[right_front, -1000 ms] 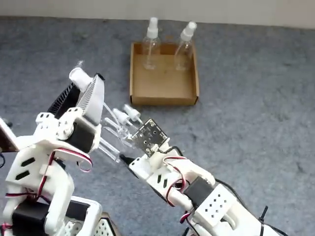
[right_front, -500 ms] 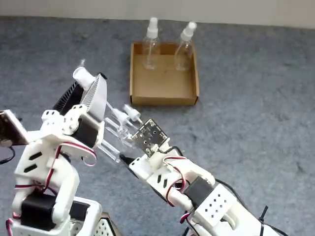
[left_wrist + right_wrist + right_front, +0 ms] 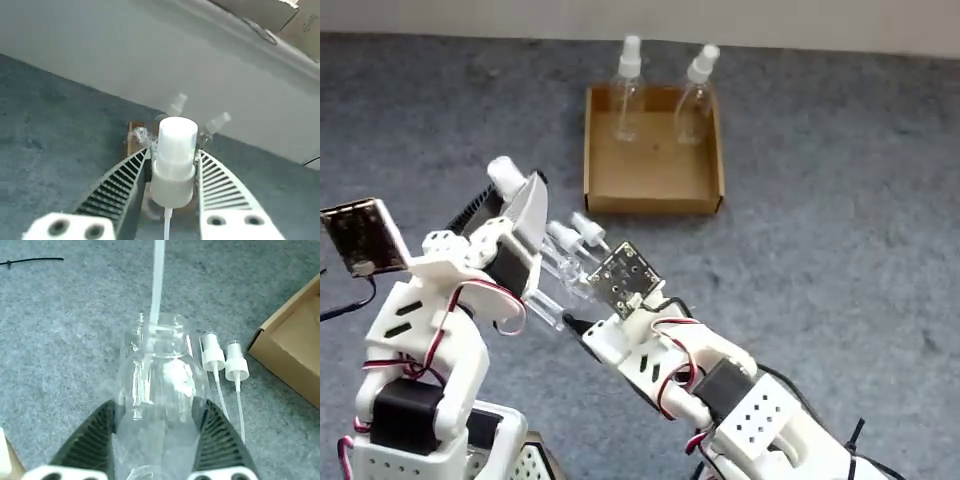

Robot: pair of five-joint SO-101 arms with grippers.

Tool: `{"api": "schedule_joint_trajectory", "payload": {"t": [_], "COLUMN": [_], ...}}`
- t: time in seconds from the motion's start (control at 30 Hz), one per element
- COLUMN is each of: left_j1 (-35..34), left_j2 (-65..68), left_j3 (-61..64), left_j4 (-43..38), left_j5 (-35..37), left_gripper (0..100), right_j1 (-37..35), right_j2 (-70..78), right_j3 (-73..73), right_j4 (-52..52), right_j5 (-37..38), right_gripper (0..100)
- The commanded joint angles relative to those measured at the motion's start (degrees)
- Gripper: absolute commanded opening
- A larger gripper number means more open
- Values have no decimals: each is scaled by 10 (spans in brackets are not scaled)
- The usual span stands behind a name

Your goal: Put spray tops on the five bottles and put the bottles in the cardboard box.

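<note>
Left claw (image 3: 171, 151) swung gripped spray top (image 3: 175, 135) toward bottle (image 3: 160, 380) in right claw (image 3: 159, 407) — spares (image 3: 212, 350) beside.

A grey, carpet-like covering (image 3: 820, 200) spreads over the whole table. Along the table's far edge runs a pale, plain wall (image 3: 470, 18). A thin black cable (image 3: 30, 261) lies flat on the grey covering. Another thin black cable (image 3: 312, 161) curves at the foot of the wall, by the far edge.

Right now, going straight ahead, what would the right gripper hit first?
Probably the dip tube of the spray top in the left gripper, at the mouth of the bottle the right gripper holds.
</note>
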Motion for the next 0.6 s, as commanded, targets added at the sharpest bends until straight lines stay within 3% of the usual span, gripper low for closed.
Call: {"api": "schedule_joint_trajectory", "payload": {"t": [0.0,0.3,0.57], "left_j1": [11,74,73], "left_j2": [-5,-5,-6], "left_j3": [4,124,131], "left_j4": [18,18,20], "left_j5": [-40,-142,-146], "left_gripper": [4,4,4], "right_j1": [-2,-2,15], "right_j2": [-17,-17,-17], "right_j3": [-14,-15,-15], "right_j4": [-15,-15,-15], "right_j5": [-7,-3,-3], "right_gripper": [3,3,3]}}
